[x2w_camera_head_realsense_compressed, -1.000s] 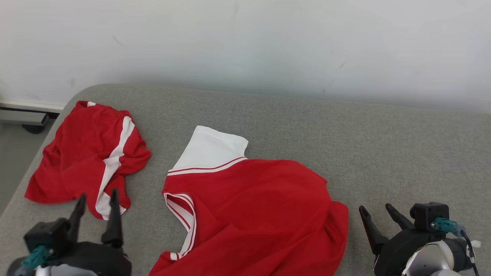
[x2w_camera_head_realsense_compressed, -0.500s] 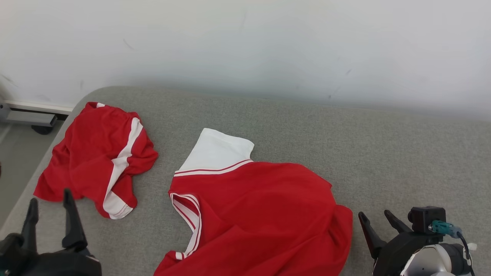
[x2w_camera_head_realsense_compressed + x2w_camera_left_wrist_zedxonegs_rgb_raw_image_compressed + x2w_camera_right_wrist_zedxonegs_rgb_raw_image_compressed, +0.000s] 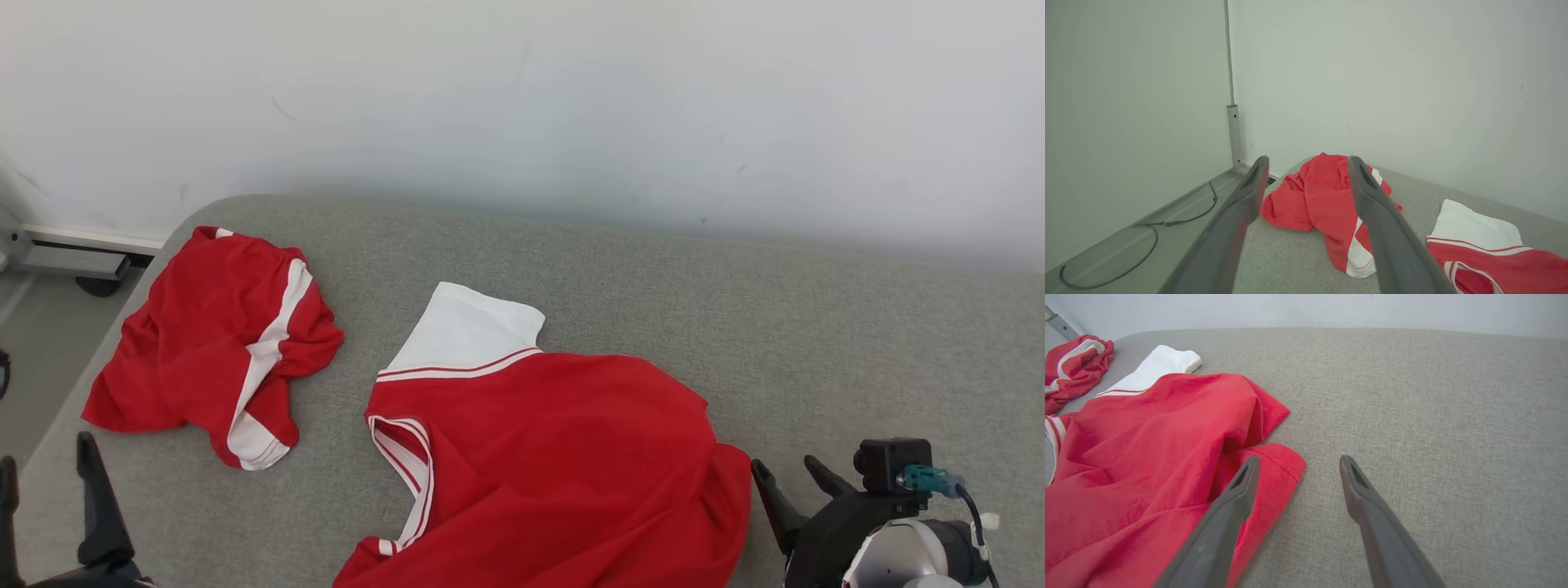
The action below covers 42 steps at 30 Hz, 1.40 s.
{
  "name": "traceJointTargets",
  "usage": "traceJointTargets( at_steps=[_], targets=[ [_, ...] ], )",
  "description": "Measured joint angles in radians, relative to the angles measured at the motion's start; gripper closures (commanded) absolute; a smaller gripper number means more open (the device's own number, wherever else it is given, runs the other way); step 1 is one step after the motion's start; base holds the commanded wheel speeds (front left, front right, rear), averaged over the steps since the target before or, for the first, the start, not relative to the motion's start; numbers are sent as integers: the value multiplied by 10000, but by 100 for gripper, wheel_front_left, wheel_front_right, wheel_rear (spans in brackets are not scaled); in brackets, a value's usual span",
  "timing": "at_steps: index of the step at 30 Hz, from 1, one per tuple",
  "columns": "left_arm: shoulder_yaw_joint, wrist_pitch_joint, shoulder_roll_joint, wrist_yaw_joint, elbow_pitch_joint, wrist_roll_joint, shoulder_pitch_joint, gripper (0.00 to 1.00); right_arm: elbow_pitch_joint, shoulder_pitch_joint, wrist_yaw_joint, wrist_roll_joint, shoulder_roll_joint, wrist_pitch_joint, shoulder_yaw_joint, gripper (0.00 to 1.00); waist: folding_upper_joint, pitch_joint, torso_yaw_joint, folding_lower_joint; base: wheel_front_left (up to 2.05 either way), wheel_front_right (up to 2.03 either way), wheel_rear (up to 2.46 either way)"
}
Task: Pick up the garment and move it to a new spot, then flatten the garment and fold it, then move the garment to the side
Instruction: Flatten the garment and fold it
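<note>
A red garment [image 3: 555, 457] with a white sleeve and striped neckline lies rumpled on the grey padded surface [image 3: 775, 327], reaching the near edge of the head view. It also appears in the right wrist view [image 3: 1147, 449] and the left wrist view [image 3: 1494, 261]. My right gripper [image 3: 785, 465] is open just right of its hem, with nothing between the fingers [image 3: 1300, 459]. My left gripper [image 3: 45, 457] is open at the lower left, empty, pointing toward a second, crumpled red garment [image 3: 204, 327] with a white stripe [image 3: 1318, 192].
The padded surface ends at a rounded left edge, with floor, a metal rail [image 3: 73, 261] and a loose cable [image 3: 1147, 228] beyond. A white wall [image 3: 522, 98] runs behind. Bare grey cloth stretches to the right of the garments [image 3: 1433, 416].
The head camera has shifted a little. My left gripper has drawn back to the lower left, away from the crumpled garment's edge. My right gripper has sunk slightly. Both garments lie as before.
</note>
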<state>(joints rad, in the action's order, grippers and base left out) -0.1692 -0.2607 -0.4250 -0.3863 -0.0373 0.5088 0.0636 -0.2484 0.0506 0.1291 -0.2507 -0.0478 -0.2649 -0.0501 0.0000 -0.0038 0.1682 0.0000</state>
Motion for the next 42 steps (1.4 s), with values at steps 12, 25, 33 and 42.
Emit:
traceJointTargets(
  at_steps=[12, 25, 33, 42],
  targets=[
    [163, 153, 171, 522, 447, -491, 491, 0, -1005, 504, 0, -370, 2, -796, 297, 0, 0, -45, 150, 0, 0, 0, 0],
    [-21, 267, -63, 458, 533, -943, 325, 0, -2297, 1100, 0, -437, 10, -1267, 581, 0, 0, -94, 393, 0, 0, 0, 0],
    [31, 73, 36, 399, 479, -1156, 337, 0, -2846, 1350, 0, -412, 2, -1030, 861, 100, 0, 3, 457, 0, 0, 0, 0],
    [31, 33, 339, 537, 568, -1187, 258, 0, -2514, 2228, 2, -477, -345, -104, 349, 100, 0, 134, 381, 0, 0, 0, 0]
  ],
)
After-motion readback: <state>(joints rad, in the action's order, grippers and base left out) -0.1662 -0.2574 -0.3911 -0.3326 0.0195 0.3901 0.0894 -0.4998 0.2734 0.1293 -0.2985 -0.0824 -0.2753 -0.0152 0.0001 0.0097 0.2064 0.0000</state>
